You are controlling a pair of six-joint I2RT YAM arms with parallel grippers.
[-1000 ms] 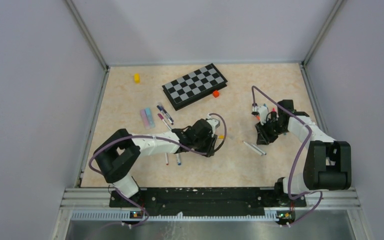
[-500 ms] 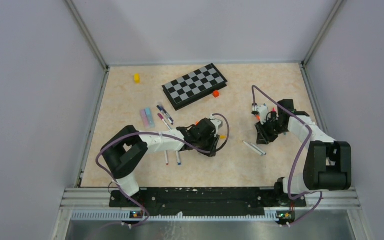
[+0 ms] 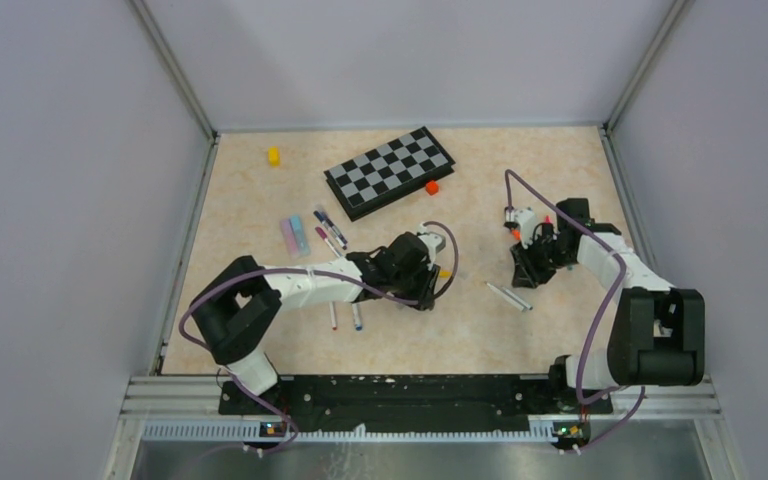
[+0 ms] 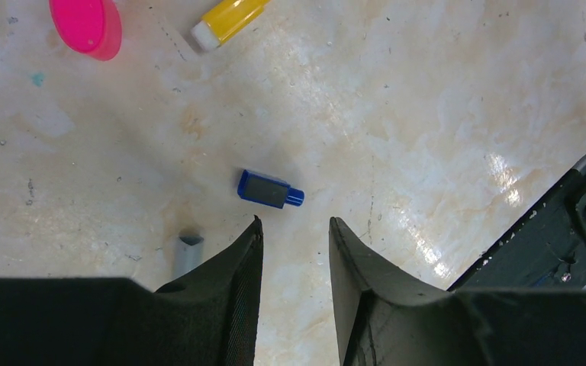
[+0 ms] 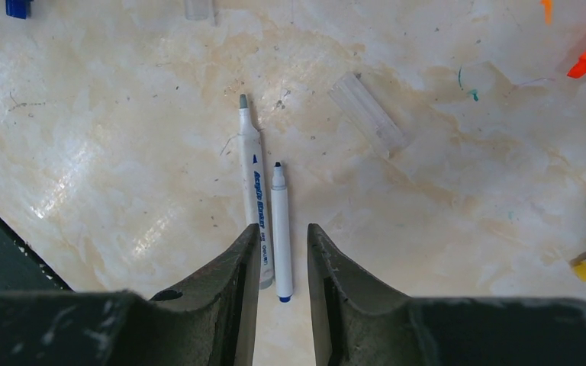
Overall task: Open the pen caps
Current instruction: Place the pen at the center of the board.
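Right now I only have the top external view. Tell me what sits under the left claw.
Observer: A small blue cap lies on the table just ahead of the open left claw, which holds nothing.
Operator: Give me anything else close by.
Observer: A grey cap lies beside one finger of that claw.
Operator: Now report the right claw.
Observer: The right claw is open over two uncapped white pens lying side by side: the longer pen is grey-tipped, the shorter pen is in line with the gap.

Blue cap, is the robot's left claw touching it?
Apart. The left wrist view shows bare table between the blue cap and the left gripper, which is open and empty.
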